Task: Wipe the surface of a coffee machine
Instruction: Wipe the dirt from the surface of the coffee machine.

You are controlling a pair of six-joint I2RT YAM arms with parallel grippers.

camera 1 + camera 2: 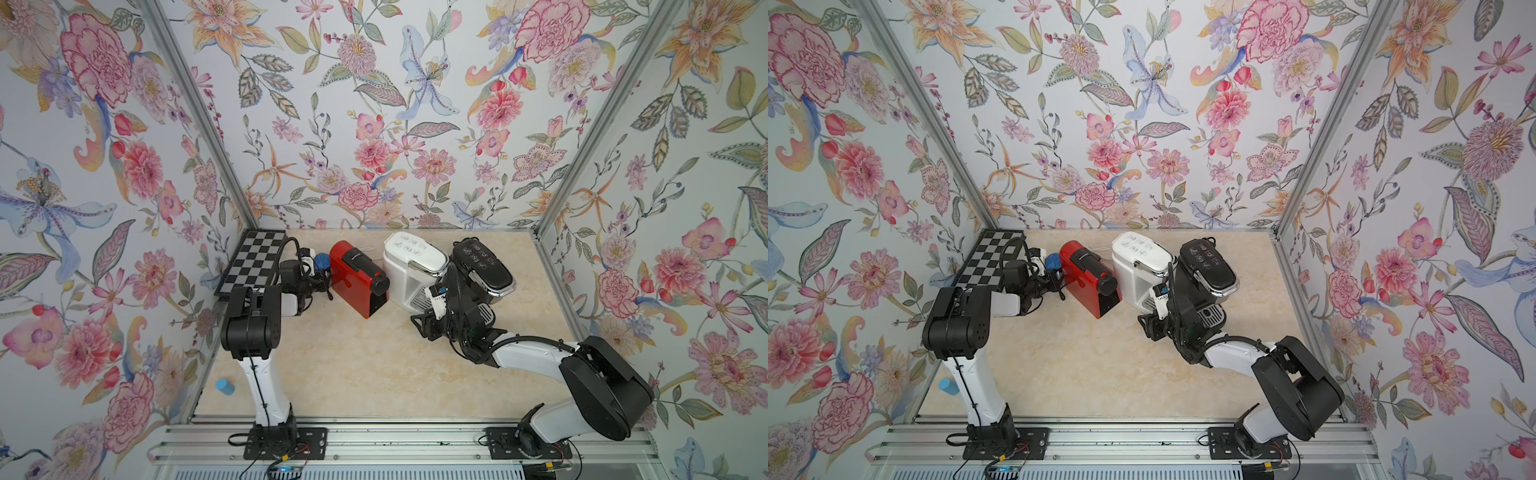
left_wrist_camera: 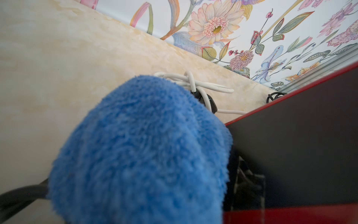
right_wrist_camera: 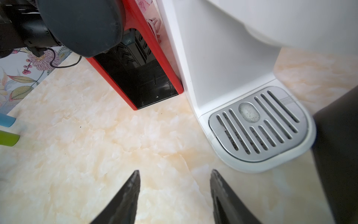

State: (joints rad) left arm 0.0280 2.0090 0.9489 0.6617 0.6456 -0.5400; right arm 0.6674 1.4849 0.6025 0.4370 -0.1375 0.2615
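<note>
Left of the red machine (image 3: 139,83), green object (image 3: 8,138) shows only from right wrist.

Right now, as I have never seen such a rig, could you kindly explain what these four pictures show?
A robot with a left arm and a right arm works at a table. Two pictures look down from two overhead cameras; the other two come from a camera on each wrist. On the table stand a red coffee machine, a white coffee machine and a black coffee machine, plus a chessboard and a small blue cylinder. The left tool is shut on a fluffy blue cloth beside the red one. The right tool is open and empty, low before the white one.
</note>
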